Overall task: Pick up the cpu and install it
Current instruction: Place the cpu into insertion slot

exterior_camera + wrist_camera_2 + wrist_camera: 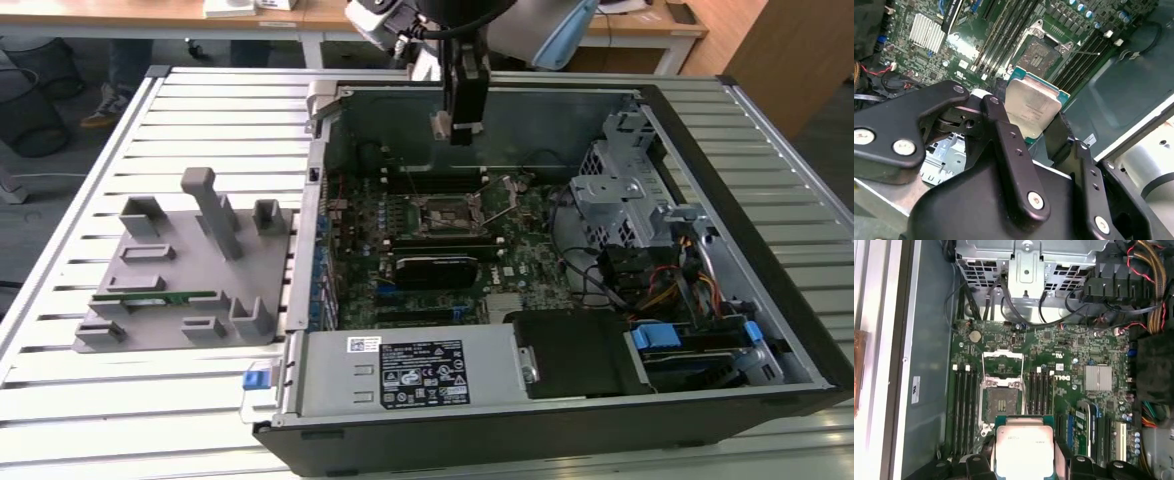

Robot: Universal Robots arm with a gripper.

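My gripper point(458, 128) hangs above the back of the open computer case point(787, 330), shut on the cpu. The cpu point(1032, 106) is a flat square chip with a silvery-grey top and a pale green edge, clamped between the black fingers point(999, 120) in both wrist views. It hovers tilted above the motherboard point(521, 250), apart from it. The silver metal-framed socket point(1000, 402) lies just beyond the cpu point(1024, 447), with its load plate point(1002, 365) swung open and the contact field bare. The socket point(447, 213) sits below and in front of the gripper in the exterior view.
Memory slots point(963, 405) flank the socket on both sides. A silver heatsink point(1098, 377), a metal drive cage point(621, 190), bundled cables point(667, 290) and the power supply point(400, 372) crowd the case. On the exterior view's left, a grey fixture point(180, 290) holds a green memory stick point(154, 297).
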